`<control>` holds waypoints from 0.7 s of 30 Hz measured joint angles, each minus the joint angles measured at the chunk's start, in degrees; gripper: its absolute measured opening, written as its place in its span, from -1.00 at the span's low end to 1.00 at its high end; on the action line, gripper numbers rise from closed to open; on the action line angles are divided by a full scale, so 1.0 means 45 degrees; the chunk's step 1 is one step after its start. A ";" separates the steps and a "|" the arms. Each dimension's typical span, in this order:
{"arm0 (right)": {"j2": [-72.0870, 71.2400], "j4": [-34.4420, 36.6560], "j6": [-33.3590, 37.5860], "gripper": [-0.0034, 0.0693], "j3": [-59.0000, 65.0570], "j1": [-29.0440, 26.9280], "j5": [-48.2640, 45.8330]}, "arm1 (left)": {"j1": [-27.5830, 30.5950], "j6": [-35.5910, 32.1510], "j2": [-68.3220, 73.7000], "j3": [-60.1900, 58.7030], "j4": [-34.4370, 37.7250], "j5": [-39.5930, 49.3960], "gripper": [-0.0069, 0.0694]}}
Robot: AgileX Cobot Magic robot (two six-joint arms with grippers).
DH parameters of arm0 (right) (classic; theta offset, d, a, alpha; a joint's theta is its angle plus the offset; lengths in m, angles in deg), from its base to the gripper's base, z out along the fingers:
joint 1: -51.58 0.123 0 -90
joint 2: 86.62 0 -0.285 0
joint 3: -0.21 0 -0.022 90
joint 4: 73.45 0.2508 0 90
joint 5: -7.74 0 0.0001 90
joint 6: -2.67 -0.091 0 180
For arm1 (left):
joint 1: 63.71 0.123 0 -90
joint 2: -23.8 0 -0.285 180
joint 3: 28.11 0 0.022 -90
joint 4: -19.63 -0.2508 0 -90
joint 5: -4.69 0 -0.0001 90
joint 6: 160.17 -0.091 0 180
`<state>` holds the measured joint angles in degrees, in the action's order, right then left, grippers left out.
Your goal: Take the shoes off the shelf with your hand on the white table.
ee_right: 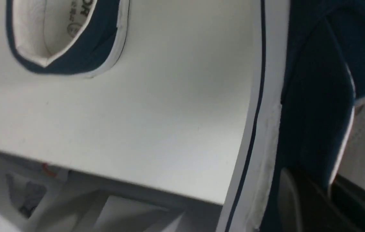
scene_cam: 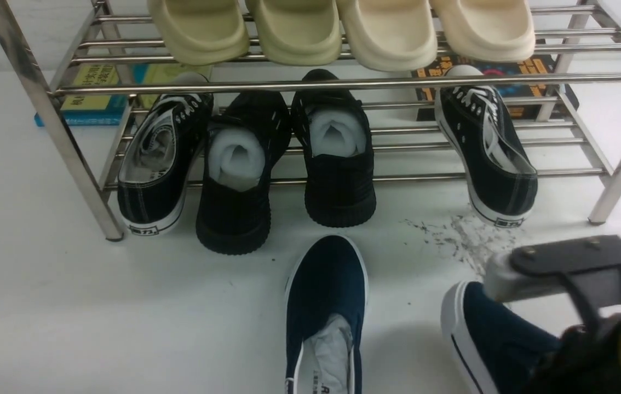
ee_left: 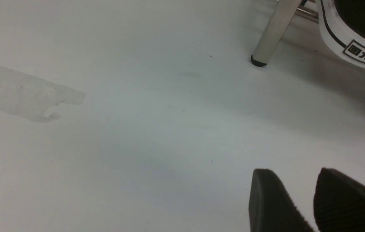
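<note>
shoes (scene_cam: pixel 326 284): navy, white soles | shelf (scene_cam: pixel 343 83): silver | table (scene_cam: pixel 69 306): white

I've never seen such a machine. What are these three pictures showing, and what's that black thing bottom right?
A robot with two arms, each ending in jaws. The wide picture looks forward from between the arms; the others come from wrist cameras. A steel shoe rack stands on a white table, beige slippers above, black shoes below. One blue shoe lies on the table. The black thing is the right arm; its jaws seem to pinch the second blue shoe by its side. The left jaws are open, empty.
</note>
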<state>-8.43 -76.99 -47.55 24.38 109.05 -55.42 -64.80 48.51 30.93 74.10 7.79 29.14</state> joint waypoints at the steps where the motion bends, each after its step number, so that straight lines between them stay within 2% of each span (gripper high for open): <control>1: 0.0596 -0.0564 -0.0442 -0.83 -0.0189 0.0143 0.0147 | 0.0000 0.0000 0.0000 0.0000 0.0000 0.0000 -0.18; 8: 0.3709 -0.2816 -0.1334 -0.83 -0.1769 0.0215 0.1126 | 0.0000 0.0000 0.0000 0.0000 0.0000 0.0000 -0.18; 21: 0.6627 -0.3245 -0.1696 -0.81 -0.3407 0.0214 0.1865 | 0.0000 0.0000 0.0000 0.0000 0.0000 0.0000 -0.18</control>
<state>21.39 -91.59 -55.18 9.05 110.01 -47.03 -64.80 48.51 30.93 74.10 7.79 29.14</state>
